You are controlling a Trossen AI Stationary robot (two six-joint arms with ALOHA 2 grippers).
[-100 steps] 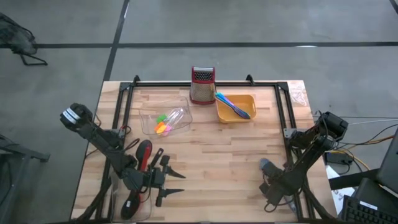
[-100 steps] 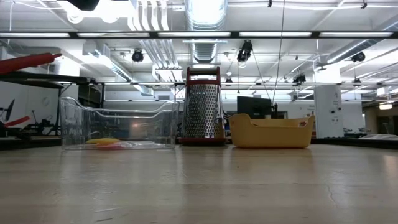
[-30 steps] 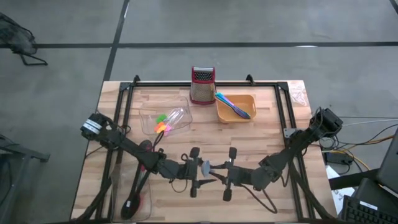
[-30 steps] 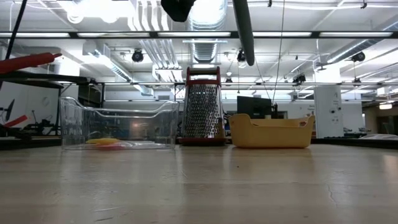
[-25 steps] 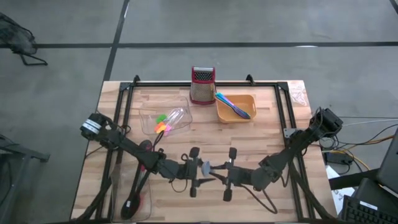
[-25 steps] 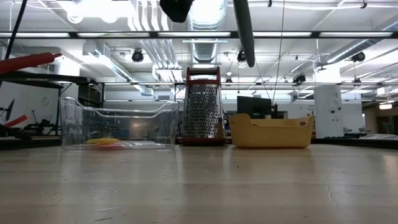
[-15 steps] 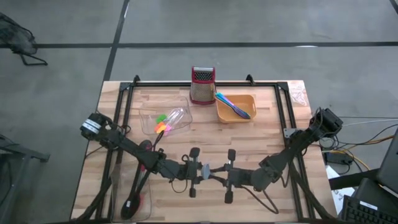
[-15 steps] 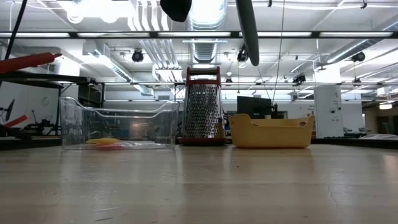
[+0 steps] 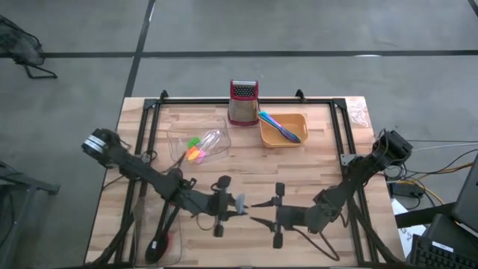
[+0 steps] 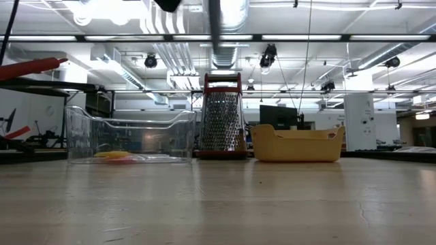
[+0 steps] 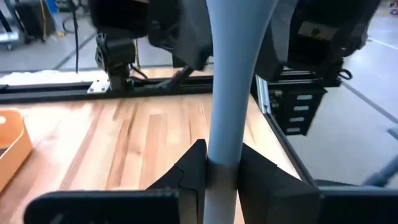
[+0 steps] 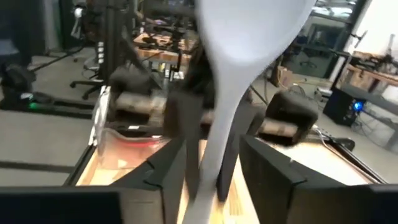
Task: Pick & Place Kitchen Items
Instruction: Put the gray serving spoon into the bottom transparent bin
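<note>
Both arms reach in over the near half of the light wooden worktop (image 9: 246, 175), facing each other near its middle. The left gripper (image 9: 233, 205) has its dark fingers (image 11: 189, 175) closed tight on the handle of a long pale grey spoon (image 11: 231, 74), held clear of the wood (the low view shows the handle hanging at its top edge). The right gripper (image 9: 258, 211) sits just beside it, fingers (image 12: 168, 171) spread apart with their tips short of the spoon, apparently not pressing on it.

Toward the far edge, a clear plastic tub (image 9: 199, 142) holds small yellow, orange, pink and green pieces (image 9: 195, 149). A steel box grater with a red top (image 9: 243, 101) stands at the far edge, and beside it an orange tray (image 9: 283, 131) carries thin blue and purple sticks (image 9: 280, 127). Red and black utensils (image 9: 166, 224) lie near the near left corner.
</note>
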